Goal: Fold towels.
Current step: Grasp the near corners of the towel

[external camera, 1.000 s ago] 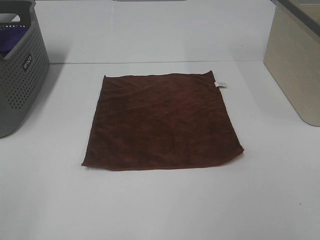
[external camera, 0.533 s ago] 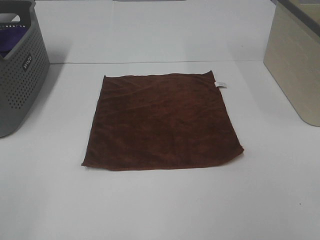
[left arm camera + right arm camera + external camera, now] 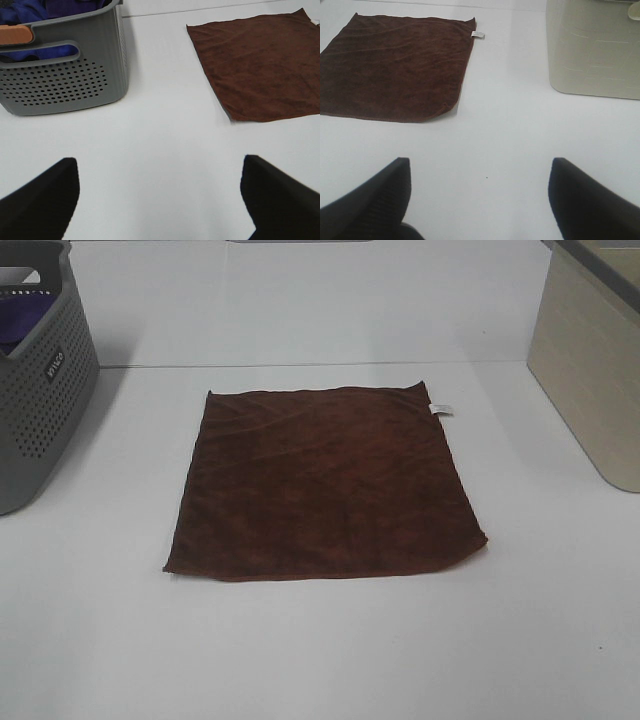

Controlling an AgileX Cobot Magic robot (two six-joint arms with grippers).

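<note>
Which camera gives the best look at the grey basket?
The left wrist view: the grey basket shows its perforated wall, handle slot and the purple cloth inside. The exterior high view catches only one side of it, cropped at the picture's edge. The right wrist view does not show it.

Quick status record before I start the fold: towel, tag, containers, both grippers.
towel: dark reddish-brown towel lying flat and unfolded on the white table
tag: small white tag at the towel's far right corner in the high view
left side: grey perforated basket holding purple cloth, apart from the towel
right side: beige bin, apart from the towel
left gripper: open, holding nothing, short of the towel
right gripper: open, holding nothing, short of the towel
fold progress: none yet
</note>
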